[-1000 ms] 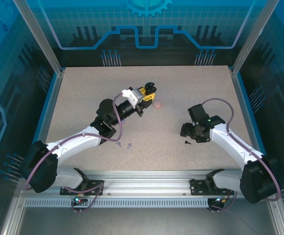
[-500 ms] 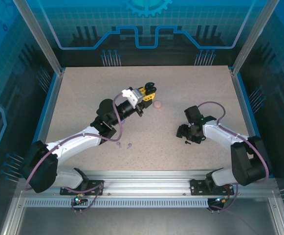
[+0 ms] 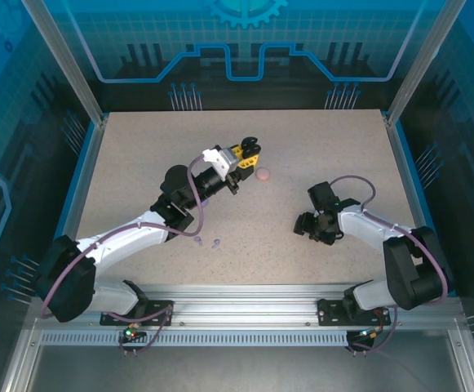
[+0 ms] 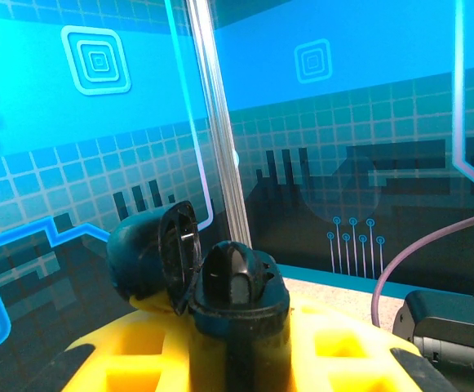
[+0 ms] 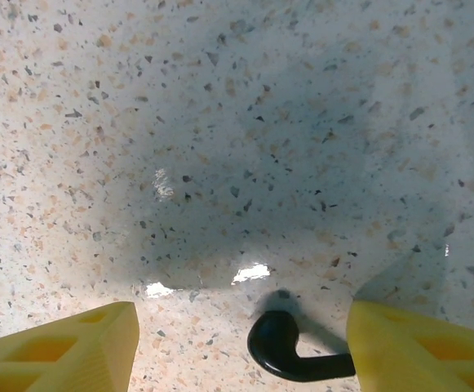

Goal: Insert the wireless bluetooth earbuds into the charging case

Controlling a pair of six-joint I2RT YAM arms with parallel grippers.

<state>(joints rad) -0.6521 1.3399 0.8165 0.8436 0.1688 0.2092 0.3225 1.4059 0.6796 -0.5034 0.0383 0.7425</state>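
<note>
Black earbud (image 5: 290, 353): lies on counter (image 5: 220, 122) between the fingers of right claw (image 5: 241, 339), stem reaching the finger at 3 o'clock. The claw is wide and grips nothing.
Lilac earbuds (image 3: 216, 243): pair on counter, 7 o'clock of centre.
Black case (image 4: 237, 286): lid open, clamped in left claw (image 3: 249, 149), 12 o'clock of centre.
Pink case (image 3: 263, 173): on counter, 5 o'clock of left claw.

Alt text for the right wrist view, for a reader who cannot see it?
A small glossy black stemmed earbud lies on the speckled tabletop between the yellow fingers of the open right gripper. Its stem reaches the finger at the picture's right. The jaws stand wide apart, not yet closed on it.
</note>
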